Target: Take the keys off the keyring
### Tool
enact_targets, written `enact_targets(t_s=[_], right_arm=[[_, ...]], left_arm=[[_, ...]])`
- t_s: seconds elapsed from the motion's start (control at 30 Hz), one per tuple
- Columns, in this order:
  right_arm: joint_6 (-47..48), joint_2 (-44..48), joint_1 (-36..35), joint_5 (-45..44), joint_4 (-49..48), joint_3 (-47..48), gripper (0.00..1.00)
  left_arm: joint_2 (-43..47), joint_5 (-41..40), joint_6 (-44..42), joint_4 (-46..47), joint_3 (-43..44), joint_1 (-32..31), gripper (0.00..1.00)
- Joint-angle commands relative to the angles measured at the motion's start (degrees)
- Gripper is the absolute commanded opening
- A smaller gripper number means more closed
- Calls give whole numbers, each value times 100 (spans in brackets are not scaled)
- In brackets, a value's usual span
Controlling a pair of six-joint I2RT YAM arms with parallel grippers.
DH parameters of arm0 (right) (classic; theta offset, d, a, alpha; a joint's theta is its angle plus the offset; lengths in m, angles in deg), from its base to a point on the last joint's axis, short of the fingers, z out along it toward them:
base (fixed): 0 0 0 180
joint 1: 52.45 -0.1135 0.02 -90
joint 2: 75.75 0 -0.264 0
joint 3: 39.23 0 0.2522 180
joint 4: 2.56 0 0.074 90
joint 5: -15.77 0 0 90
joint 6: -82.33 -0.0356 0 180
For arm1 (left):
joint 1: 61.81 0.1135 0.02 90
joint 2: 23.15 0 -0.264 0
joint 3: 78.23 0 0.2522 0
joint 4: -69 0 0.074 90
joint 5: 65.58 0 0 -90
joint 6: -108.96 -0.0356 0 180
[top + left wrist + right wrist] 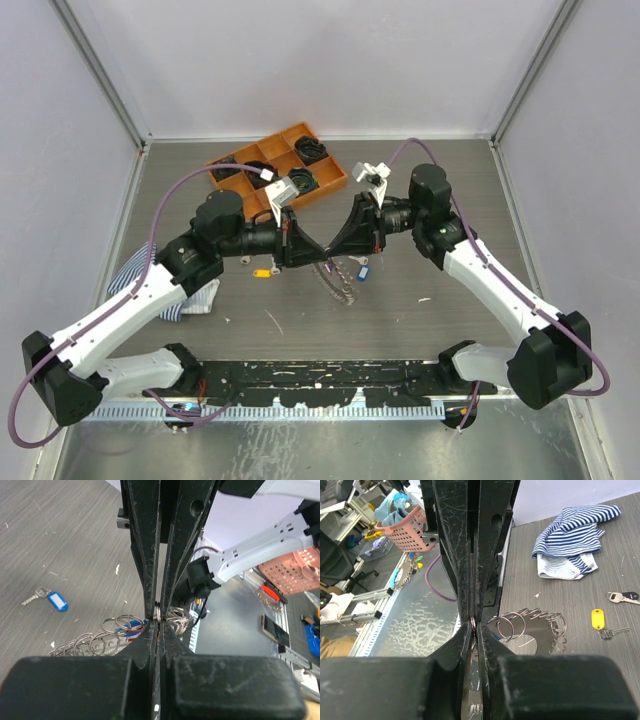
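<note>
Left gripper (158, 620) clamped shut on a loop of the keyring (340, 282); right gripper (474, 628) nearly closed with a loop between its tips, firm hold not discernible. Keyring hangs between them over the surface (420, 330), blue-tagged key (56, 601) and yellow-tagged key (598, 617) loose nearby. Judged mid-removal: next, right closes on the keyring and left lets go.

Left hand (158, 629) pinched shut on keyring (119, 628); blue-tagged key (55, 600) lying apart on table (60, 540).

The top camera looked steeply down on the whole worktop (400, 320), while both wrist cameras faced each other, close over the keyring (340, 280) (115, 630) (530, 625) mid-frame.
</note>
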Motion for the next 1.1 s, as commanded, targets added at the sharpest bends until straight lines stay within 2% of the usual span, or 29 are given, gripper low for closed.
enact_targets(t_s=[0.0, 0.7, 0.8, 0.9, 1.0, 1.07], right_arm=[[945, 120, -131, -43, 917, 351, 15], [1327, 56, -410, 88, 1318, 398, 13], [1361, 51, -420, 113, 1343, 395, 10], [1374, 65, -421, 158, 1347, 379, 1], [1397, 84, -413, 186, 1345, 377, 1], [1404, 98, -410, 215, 1338, 370, 1]], left_arm=[[-81, 382, -360, -474, 515, -26, 0], [-973, 838, -1079, -2804, 1976, 209, 0], [-1150, 860, -1127, -2962, 2116, 247, 0], [-1263, 906, -1157, -3052, 2235, 256, 0], [-1281, 939, -1102, -2947, 2266, 283, 0], [-1177, 994, -888, -2639, 2149, 336, 5]])
